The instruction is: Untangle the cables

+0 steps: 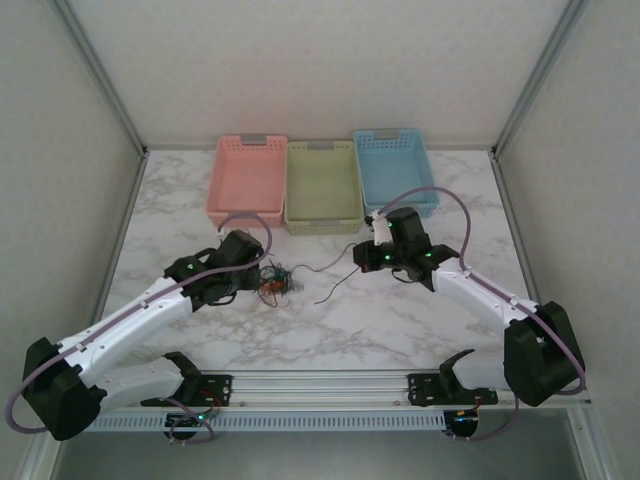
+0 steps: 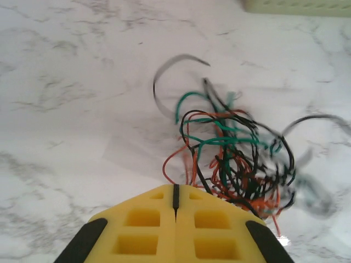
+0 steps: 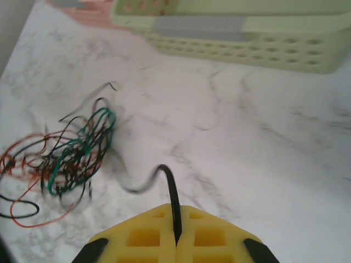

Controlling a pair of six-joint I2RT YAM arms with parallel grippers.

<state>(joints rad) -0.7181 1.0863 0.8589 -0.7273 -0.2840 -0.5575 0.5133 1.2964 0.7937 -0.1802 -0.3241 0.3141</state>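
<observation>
Right now the L gripper (image 2: 175,190) is seen w/ its yellow fingers (image 2: 140,222) pressed flat together. A dark line is visible in the seam at the tips, but it can't be told whether a strand is caught there. The tangle (image 2: 230,164) of red, green & black cables is spread on the marble table (image 1: 400,320), just ahead of those tips & a bit to their right. Its lowest red loops are found right beside the right-hand finger. One grey-black loop is thrown out further ahead of the tips, blurred.

The R gripper (image 3: 175,208) is closed as well, pinched on a black cable (image 3: 167,178). That cable is seen coming out of the seam at the tips, bent to the left & blurred as it is led toward the tangle. From the R gripper the tangle is placed ahead & well to the left, apart from the fingers.

A green basket (image 3: 236,33) is seen far ahead of the R gripper. It is flanked by a pink basket (image 1: 248,175) & a blue basket (image 1: 397,170).
</observation>
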